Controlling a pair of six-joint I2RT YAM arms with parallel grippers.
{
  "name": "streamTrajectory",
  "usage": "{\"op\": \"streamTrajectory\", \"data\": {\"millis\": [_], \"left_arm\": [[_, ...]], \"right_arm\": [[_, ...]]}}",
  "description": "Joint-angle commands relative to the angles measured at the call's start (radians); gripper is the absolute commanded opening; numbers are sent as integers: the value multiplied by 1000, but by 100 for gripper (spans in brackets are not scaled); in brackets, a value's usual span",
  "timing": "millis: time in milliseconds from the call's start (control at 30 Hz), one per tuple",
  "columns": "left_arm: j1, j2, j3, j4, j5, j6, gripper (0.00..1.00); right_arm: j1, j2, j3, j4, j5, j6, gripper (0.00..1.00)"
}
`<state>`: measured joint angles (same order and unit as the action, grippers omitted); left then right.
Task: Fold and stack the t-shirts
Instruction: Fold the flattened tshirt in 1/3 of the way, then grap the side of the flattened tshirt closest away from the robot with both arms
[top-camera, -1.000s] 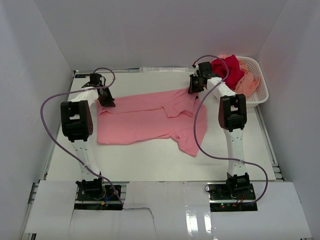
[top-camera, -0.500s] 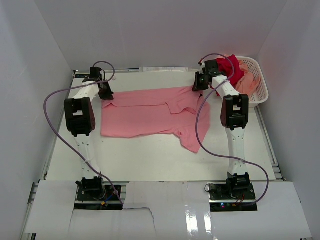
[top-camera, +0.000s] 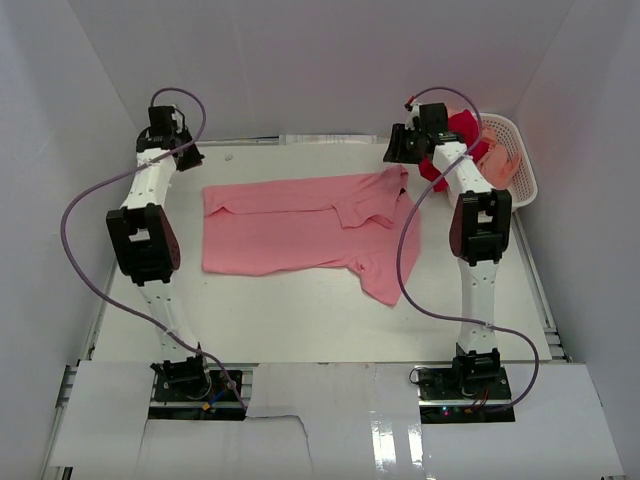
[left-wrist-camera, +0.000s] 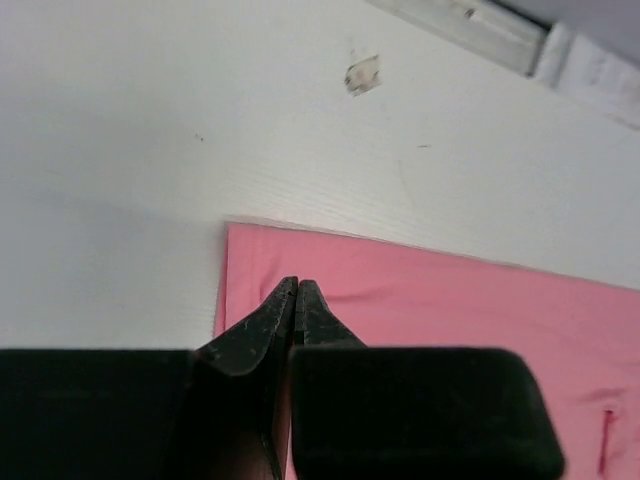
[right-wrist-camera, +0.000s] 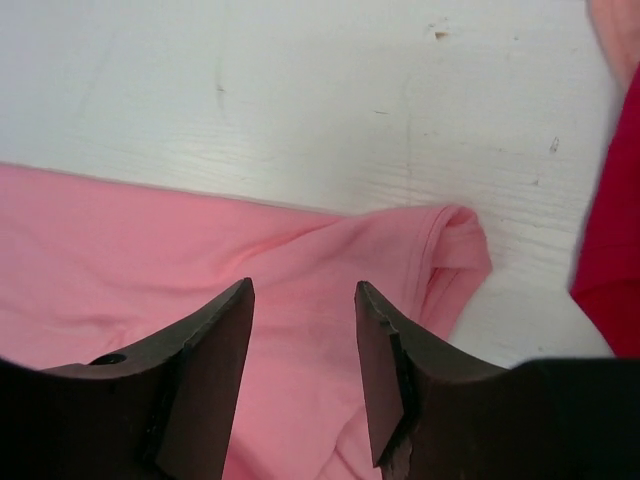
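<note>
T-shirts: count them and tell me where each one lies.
3. The pink t-shirt lies spread on the table; the deep red t-shirt spills over the left edge of the basket; the peach t-shirt sits inside it. Others may be hidden beneath.

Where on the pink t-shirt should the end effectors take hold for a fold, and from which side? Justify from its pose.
Pinch the pink t-shirt at its two far corners: the left end effector, shut, at the squared corner; the right end effector, open, at the shoulder corner. Come from above: the cloth lies flat, so only edges give purchase.
</note>
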<state>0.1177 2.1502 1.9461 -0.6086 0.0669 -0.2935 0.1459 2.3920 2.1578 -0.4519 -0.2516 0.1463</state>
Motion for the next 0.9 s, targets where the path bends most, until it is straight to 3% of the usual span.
{"op": "streamTrajectory", "data": {"millis": [0,33,100,167,200,333,367,433,467,667,867], "left_arm": [[-4,-216,-22,3,2,19,15],[-4,-252,-68,15,-18,27,15],[-4,-418,-307,122,-116,7,19],[-4,-547,-488,215,-143,-28,30],[-3,-666,-656,306,-154,-64,32],[7,-871,-887,343,-86,-140,46],[8,-897,-909,328,-69,-141,62],[8,-975,-982,311,-39,-136,81],[8,-996,-1001,293,-45,-137,98],[11,-1041,-1079,215,-42,-173,98],[37,-899,-1098,165,-1,-289,98]], "right_arm": [[7,-227,-60,-5,-34,13,51],[17,-269,-106,-31,-17,27,51],[47,-421,-336,-68,3,33,52],[82,-558,-552,26,41,77,52],[90,-699,-769,74,40,93,52],[115,-968,-1094,128,34,141,59],[129,-1008,-1133,113,31,141,59],[156,-1117,-1234,72,17,142,55],[170,-1145,-1260,46,18,144,54],[256,-1315,-1446,-77,34,168,58],[296,-1366,-1575,-76,40,231,58]]}}
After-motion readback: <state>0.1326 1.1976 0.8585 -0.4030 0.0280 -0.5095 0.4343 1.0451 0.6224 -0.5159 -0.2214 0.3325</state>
